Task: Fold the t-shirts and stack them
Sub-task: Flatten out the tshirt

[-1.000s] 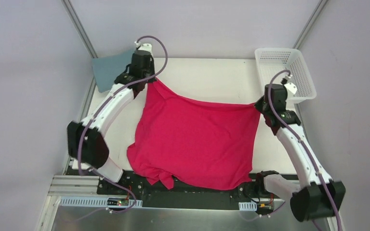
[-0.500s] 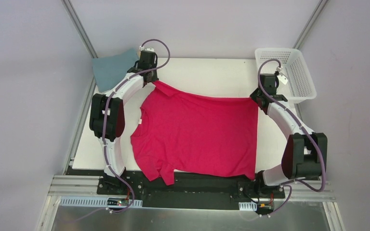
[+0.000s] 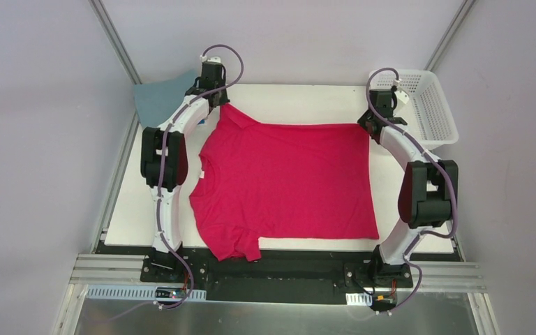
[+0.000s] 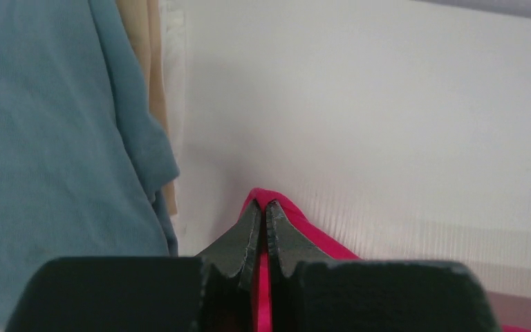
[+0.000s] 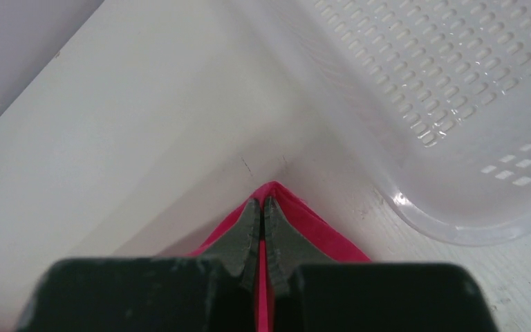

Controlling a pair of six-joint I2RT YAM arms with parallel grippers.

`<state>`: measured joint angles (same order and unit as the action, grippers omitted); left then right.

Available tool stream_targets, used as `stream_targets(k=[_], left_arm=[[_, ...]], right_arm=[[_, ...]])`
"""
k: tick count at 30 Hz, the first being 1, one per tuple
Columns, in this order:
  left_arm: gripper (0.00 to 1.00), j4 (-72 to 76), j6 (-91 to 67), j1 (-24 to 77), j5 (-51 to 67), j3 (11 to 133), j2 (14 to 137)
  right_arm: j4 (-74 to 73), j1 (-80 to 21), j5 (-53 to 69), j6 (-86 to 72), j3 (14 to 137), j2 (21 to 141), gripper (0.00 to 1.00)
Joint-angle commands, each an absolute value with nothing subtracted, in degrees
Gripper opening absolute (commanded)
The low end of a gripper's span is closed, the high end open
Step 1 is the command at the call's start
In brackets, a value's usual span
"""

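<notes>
The crimson-pink t-shirt (image 3: pixel 286 185) lies spread nearly flat on the white table (image 3: pixel 300 101), collar at the left, hem at the right. My left gripper (image 3: pixel 221 106) is shut on its far left corner; the pinched pink cloth (image 4: pixel 276 207) shows at its tips (image 4: pixel 263 205). My right gripper (image 3: pixel 365 125) is shut on the far right corner; the pink cloth (image 5: pixel 304 221) shows at its tips (image 5: pixel 261 202). A folded teal-grey t-shirt (image 3: pixel 159 101) lies at the far left corner, and in the left wrist view (image 4: pixel 48 131) it lies over a tan one (image 4: pixel 145 55).
A white mesh basket (image 3: pixel 417 105) stands at the far right corner, close beside the right gripper; its wall fills the upper right of the right wrist view (image 5: pixel 456 104). The shirt's near sleeve (image 3: pixel 241 250) hangs over the table's front edge.
Both arms have stretched farther from me, drawing the shirt's far edge back and down. The cloth has gone from hanging slack to lying spread on the table, its far edge still held up.
</notes>
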<state>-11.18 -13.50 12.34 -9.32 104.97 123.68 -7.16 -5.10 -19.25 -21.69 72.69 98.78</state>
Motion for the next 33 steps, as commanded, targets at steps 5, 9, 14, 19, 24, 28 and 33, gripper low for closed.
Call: stream_targets(k=[5, 9, 14, 19, 24, 28, 33], left_arm=[[0.00, -12.38, -12.56, 11.78, -7.91, 118.54, 132.94], [0.15, -13.11, -12.68, 11.78, -7.26, 125.61, 139.00], [0.56, -17.87, -12.79, 11.84, -5.65, 136.56, 143.70], [0.95, -18.16, -13.00, 11.96, -2.23, 133.52, 138.31], [0.99, -18.54, -16.60, 12.12, 0.63, 120.63, 128.51], [0.99, -18.48, -22.78, 12.13, 8.08, 109.74, 122.63], [0.99, -18.32, -28.55, 12.13, 15.77, 107.40, 124.47]], right_arm=[[-6.03, -4.69, -21.99, -19.68, 81.83, 107.34, 0.00], [-4.65, -4.66, -23.18, -18.46, 86.25, 110.79, 0.04], [-6.29, -4.98, -19.19, -17.32, 91.18, 111.76, 0.33], [-7.30, -6.22, -15.28, -16.82, 90.36, 108.93, 0.59], [-9.95, -8.95, -12.28, -17.13, 84.94, 103.45, 0.98], [-11.01, -12.00, -8.72, -20.20, 75.57, 99.31, 1.00], [-11.93, -15.54, -6.96, -22.50, 66.76, 97.05, 1.00]])
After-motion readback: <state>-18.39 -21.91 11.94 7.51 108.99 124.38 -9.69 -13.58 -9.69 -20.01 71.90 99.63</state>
